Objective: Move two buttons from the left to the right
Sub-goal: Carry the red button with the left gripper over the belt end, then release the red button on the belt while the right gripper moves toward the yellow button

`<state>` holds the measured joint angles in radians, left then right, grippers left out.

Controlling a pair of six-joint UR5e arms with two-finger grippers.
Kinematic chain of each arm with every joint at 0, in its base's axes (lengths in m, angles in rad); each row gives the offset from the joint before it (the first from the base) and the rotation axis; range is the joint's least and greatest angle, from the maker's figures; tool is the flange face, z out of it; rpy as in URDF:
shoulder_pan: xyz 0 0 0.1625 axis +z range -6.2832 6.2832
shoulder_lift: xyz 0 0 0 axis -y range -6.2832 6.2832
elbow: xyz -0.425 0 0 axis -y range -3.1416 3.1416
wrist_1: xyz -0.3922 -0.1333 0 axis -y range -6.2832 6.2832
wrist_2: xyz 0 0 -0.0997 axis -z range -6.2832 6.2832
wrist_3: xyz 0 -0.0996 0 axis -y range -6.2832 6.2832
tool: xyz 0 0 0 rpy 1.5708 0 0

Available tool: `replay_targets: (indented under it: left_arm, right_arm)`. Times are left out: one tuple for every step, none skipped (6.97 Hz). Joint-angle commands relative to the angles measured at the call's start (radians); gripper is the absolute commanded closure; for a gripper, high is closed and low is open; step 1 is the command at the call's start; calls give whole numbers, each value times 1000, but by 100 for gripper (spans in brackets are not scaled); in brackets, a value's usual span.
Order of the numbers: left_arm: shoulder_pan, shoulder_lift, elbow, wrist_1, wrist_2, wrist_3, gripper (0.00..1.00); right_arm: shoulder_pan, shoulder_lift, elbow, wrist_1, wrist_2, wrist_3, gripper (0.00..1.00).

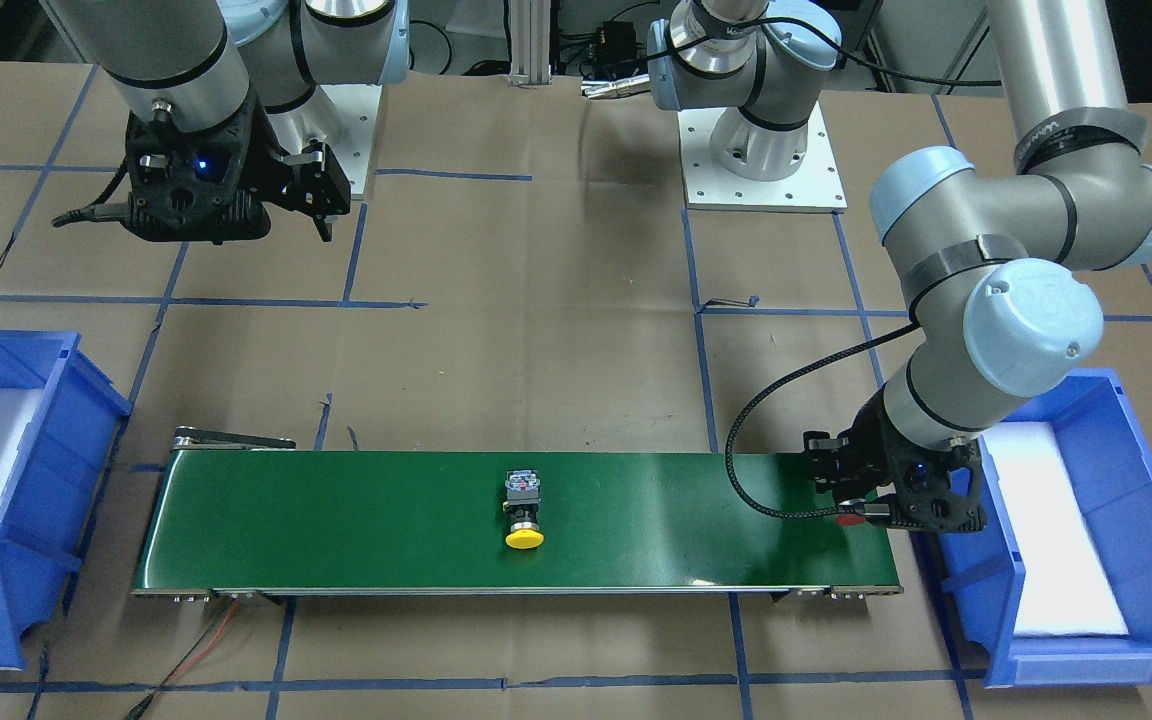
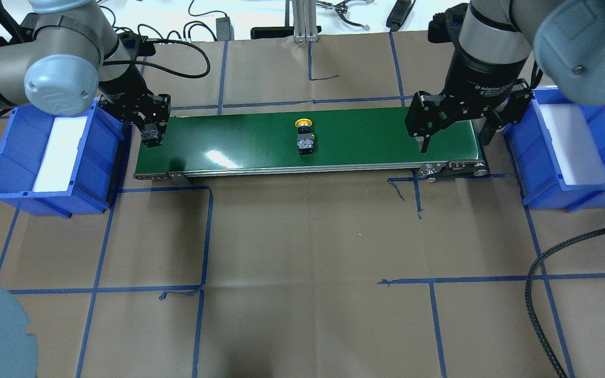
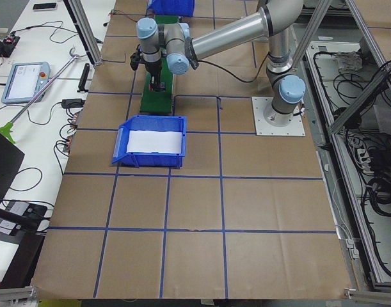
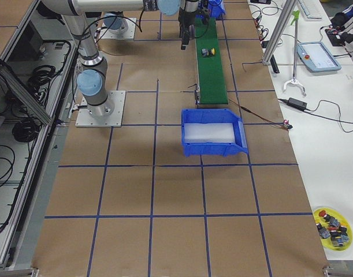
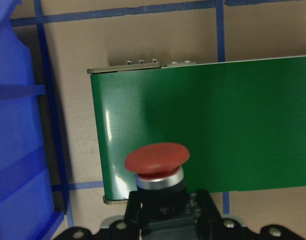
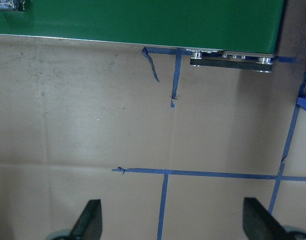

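The yellow button (image 1: pixel 524 520) lies on its side at the middle of the green conveyor belt (image 1: pixel 336 510); it also shows in the overhead view (image 2: pixel 305 136). My left gripper (image 2: pixel 150 132) is shut on the red button (image 5: pixel 157 160) and holds it over the belt's left end (image 2: pixel 218 142), with the red cap (image 1: pixel 848 519) pointing towards the far edge. The button does not touch the belt. My right gripper (image 2: pixel 456 143) is open and empty, above the table on the near side of the belt's right end. Its fingertips (image 6: pixel 90 220) hang over brown table paper.
A blue bin (image 2: pixel 53 157) with a white liner stands just left of the belt, under my left arm. A second blue bin (image 2: pixel 586 147) stands just right of the belt. A black cable (image 2: pixel 533 273) hangs above the table at the front right.
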<state>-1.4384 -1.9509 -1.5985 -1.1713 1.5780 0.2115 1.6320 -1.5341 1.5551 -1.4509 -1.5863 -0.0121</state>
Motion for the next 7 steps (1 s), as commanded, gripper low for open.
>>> replay_targets:
  left_arm:
    - [0,-42,-41,76,2,14,96]
    - [0,-48,-58,105,2,11,96]
    - [-2,-48,-70,117,2,9,96]
    - [-3,-45,-72,117,2,9,94]
    - [-4,-45,-72,117,2,8,79]
    - [-4,-43,-72,117,2,6,48]
    - [-4,-37,-66,119,-3,0,1]
  right_arm:
    - [-1,57,-1,-104,-1,0,0]
    - [0,98,0,-218,0,1,0]
    - [-1,168,-6,-292,0,3,0]
    - [-3,220,-7,-396,0,3,0]
    - [0,248,-16,-478,0,4,0]
    - [-1,262,-4,-532,0,11,0]
    - [-6,285,-7,-546,2,12,0]
